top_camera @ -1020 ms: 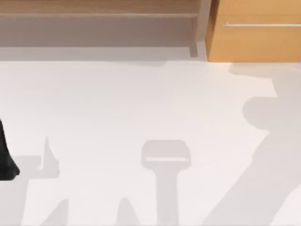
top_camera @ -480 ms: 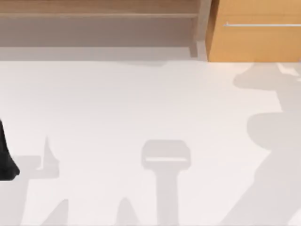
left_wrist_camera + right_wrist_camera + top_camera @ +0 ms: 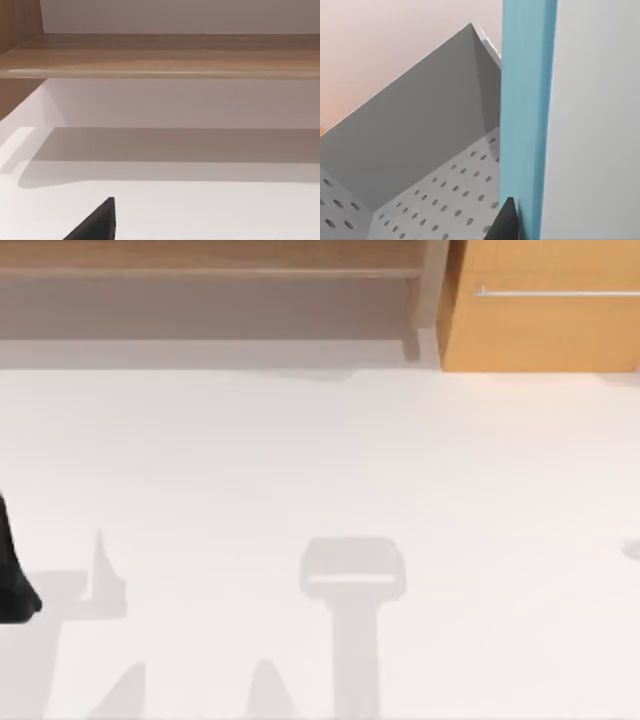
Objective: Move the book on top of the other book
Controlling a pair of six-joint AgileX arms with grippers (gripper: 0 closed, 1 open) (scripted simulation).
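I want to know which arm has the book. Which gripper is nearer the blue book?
Right. A right fingertip sits against the blue book edge. The left arm is parked at the table's left edge.

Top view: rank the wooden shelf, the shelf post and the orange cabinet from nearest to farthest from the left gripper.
From the left gripper, at the left edge of the table:
1. The wooden shelf, along the back, left side.
2. The shelf post, at the back, right of centre.
3. The orange cabinet, in the back right corner.
The right gripper is beside a blue book.
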